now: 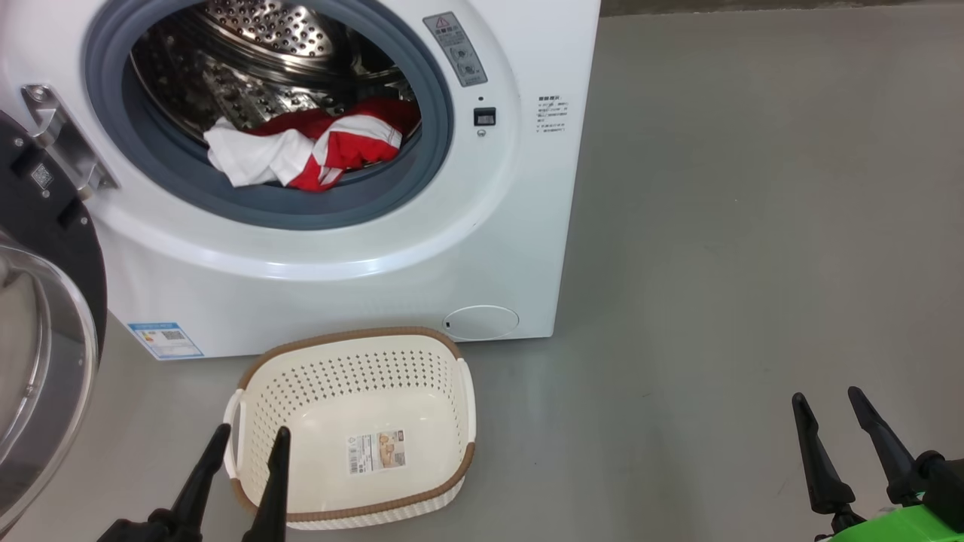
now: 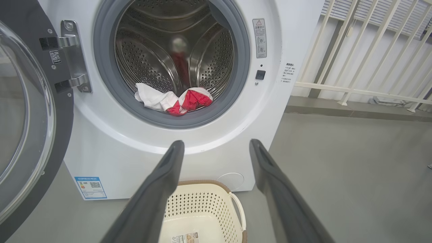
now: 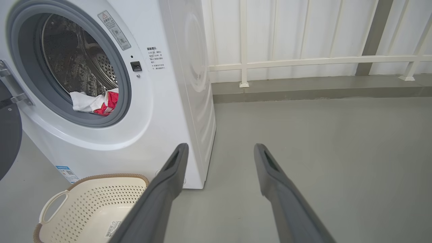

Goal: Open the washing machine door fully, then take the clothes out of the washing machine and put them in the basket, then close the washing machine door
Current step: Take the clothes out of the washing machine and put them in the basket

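Head view: the washing machine [image 1: 376,286] stands at the far left with its mouth uncovered. The washing machine door [image 1: 53,248] hangs swung out at the left edge on a metal hinge [image 1: 64,139], its glass bowl bulging toward the near side. The clothes [image 1: 316,147], a heap of red, white and striped fabric, lie at the front lip of the steel drum [image 1: 256,45] and rest against the bottom of the grey rubber ring [image 1: 263,211]. On the grey floor [image 1: 753,226] just in front of the machine sits the basket [image 1: 354,335], upright, with a paper label [image 1: 376,450] on its bottom. Its far rim is near the machine's small round flap [image 1: 482,322].

The left gripper [image 1: 253,430] is at the basket's near-left corner, jaws spread wide and empty. Its fingers overlap the left handle and rim in this view, and I cannot tell whether they touch. The right gripper [image 1: 825,395] is well apart to the right over bare floor, jaws likewise spread and empty, with a green part [image 1: 904,523] near its base.

Between the left gripper and the drum mouth lies the basket. The swung-out door borders the left side of that path. Right of the machine, the floor runs open to a white railing [image 3: 303,60] along the far wall.
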